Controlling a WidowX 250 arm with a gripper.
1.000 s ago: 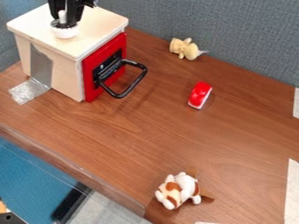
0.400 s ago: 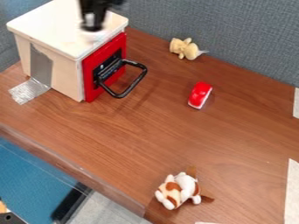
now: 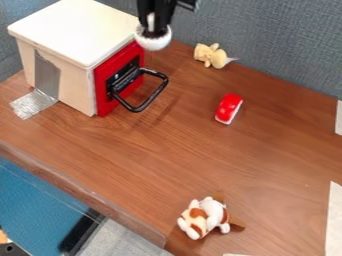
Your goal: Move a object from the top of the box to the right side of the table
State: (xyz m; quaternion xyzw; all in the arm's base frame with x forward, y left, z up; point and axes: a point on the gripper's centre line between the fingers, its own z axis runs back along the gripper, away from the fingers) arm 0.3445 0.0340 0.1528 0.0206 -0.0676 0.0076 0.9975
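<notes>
At the top of the frame, left of centre, the black gripper [image 3: 154,33] hangs with its fingers closed on a white round object [image 3: 153,43], beside the far right corner of the pale wooden box [image 3: 77,30] in the upper left. The box's red front [image 3: 107,102] bears a black handle [image 3: 159,91]. A yellow plush toy [image 3: 212,55] lies at upper right of centre, a red-and-white toy [image 3: 228,108] below it, and a brown-and-white plush [image 3: 204,218] at the bottom, all on the brown table [image 3: 180,155].

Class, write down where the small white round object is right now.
The white round object is near the top of the camera view, left of centre, held in the pincer by the right-hand corner of the wooden box.
</notes>
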